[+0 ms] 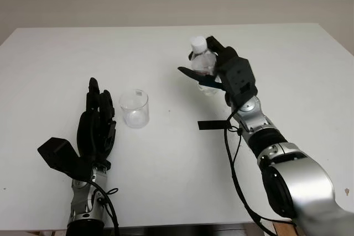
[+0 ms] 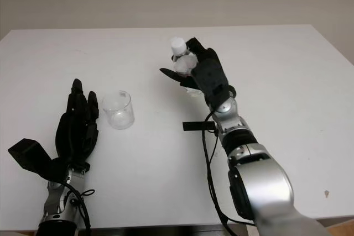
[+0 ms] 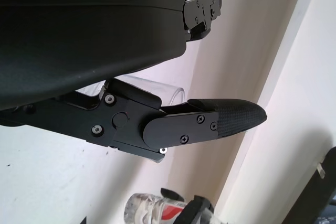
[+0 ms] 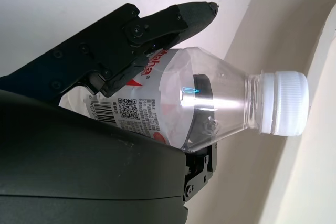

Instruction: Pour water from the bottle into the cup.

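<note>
Toward one o'clock of the white counter (image 1: 166, 181), the right hand (image 1: 221, 70) has its fingers closed around the small clear bottle (image 1: 202, 62), holding it about upright with the white cap (image 1: 198, 42) on top; whether the base touches the surface or hangs just above it cannot be told from the head views. From the right wrist view the fingers (image 4: 157, 22) wrap the labelled body of the bottle while the neck and the cap stick out free, and the cap looks screwed on. The clear cup (image 1: 134, 109) stands upright toward nine o'clock from the bottle, well apart from it, and seems empty. Just beside the cup, at its eight o'clock, the left hand (image 1: 95, 128) is open and holds nothing, palm toward the cup. A small black strip (image 1: 212, 125) lies on the counter near the right forearm. By the look of it the grasp is made and the carry is the step in hand, with no pouring begun. Next, the bottle will be set back down on the counter; with the cap apparently in place, nothing will flow unless it is removed, and the light cup may need steadying by the left hand.
</note>
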You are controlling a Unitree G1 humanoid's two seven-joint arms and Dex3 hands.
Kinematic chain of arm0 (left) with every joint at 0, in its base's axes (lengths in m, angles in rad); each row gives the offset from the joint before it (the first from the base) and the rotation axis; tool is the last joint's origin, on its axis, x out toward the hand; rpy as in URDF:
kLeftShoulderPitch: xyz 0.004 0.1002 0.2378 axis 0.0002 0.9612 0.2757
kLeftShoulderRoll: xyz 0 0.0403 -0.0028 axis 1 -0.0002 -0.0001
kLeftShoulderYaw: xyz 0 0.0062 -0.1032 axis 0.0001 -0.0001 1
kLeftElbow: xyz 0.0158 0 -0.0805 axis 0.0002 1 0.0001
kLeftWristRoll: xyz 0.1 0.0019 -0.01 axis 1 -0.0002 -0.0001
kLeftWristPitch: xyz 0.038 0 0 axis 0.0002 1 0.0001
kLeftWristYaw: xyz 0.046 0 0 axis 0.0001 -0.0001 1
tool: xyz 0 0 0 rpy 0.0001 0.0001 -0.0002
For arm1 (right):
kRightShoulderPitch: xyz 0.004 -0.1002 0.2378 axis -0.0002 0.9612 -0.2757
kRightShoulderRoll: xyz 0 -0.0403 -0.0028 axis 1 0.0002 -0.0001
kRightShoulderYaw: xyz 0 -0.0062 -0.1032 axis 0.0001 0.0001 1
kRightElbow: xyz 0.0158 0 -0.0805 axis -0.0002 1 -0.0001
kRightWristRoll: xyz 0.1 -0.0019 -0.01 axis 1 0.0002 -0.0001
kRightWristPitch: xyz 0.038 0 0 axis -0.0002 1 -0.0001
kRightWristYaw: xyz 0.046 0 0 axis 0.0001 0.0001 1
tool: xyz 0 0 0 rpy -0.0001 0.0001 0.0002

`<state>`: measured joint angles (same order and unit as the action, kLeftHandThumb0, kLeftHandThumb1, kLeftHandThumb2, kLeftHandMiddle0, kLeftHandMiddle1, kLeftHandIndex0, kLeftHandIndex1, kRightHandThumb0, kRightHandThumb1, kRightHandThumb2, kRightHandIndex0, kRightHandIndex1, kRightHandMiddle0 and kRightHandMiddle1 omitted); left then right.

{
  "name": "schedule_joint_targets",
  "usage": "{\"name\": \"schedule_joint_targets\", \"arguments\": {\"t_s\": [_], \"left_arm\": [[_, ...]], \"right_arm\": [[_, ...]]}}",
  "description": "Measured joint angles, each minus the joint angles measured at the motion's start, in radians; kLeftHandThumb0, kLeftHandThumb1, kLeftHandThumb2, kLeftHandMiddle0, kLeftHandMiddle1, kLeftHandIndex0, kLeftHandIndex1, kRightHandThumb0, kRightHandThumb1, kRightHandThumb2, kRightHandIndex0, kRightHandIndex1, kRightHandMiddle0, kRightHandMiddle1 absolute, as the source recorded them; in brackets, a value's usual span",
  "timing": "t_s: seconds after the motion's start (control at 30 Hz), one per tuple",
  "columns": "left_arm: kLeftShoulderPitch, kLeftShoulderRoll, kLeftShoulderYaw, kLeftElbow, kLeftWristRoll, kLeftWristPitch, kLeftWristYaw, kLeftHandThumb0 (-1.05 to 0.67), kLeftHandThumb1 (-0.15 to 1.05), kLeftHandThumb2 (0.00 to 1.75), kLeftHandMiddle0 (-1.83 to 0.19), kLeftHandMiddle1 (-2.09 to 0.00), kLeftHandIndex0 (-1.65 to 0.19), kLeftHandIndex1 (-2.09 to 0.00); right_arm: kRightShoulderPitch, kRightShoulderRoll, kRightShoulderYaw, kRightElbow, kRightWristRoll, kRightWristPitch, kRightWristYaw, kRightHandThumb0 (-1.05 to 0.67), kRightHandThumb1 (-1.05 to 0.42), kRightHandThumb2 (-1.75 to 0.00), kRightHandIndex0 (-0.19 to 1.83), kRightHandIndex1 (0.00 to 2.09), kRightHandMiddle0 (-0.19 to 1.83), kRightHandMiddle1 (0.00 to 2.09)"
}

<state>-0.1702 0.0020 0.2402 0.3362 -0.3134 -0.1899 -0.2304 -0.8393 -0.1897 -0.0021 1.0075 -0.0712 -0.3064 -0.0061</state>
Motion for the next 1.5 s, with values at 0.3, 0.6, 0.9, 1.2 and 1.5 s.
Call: {"name": "schedule_joint_targets", "arguments": {"t_s": [0.3,0.6,0.9,1.2,1.5], "left_arm": [[0.008,0.005,-0.006,-0.013,0.01,0.009,-0.001,-0.75,1.05,0.5,0.19,-0.02,0.19,-0.03],[0.014,0.014,-0.005,-0.019,0.006,0.014,-0.016,-0.75,1.05,0.49,0.19,0.0,0.19,-0.01],[0.016,0.023,-0.006,-0.032,0.006,0.031,-0.019,-0.76,1.05,0.5,0.19,-0.01,0.19,0.0],[0.017,0.028,-0.006,-0.037,0.006,0.039,-0.02,-0.75,1.05,0.5,0.19,-0.01,0.19,0.0],[0.023,0.028,-0.006,-0.046,0.006,0.043,-0.019,-0.75,1.05,0.5,0.19,-0.03,0.19,-0.02]], "right_arm": [[0.177,-0.004,-0.053,-0.295,0.076,0.176,0.077,-0.39,-1.05,-0.4,1.27,2.09,0.88,2.09],[0.277,0.008,-0.068,-0.502,0.097,0.332,0.07,-0.41,-1.05,-0.41,1.31,2.09,0.93,2.09],[0.34,0.048,-0.055,-0.676,0.105,0.477,0.06,-0.41,-1.05,-0.43,1.4,2.09,0.98,2.09],[0.374,0.084,-0.057,-0.791,0.147,0.608,0.068,-0.4,-1.05,-0.43,1.43,2.09,0.95,2.09],[0.382,0.093,-0.057,-0.81,0.151,0.642,0.072,-0.41,-1.05,-0.43,1.53,2.09,1.06,2.09]]}}
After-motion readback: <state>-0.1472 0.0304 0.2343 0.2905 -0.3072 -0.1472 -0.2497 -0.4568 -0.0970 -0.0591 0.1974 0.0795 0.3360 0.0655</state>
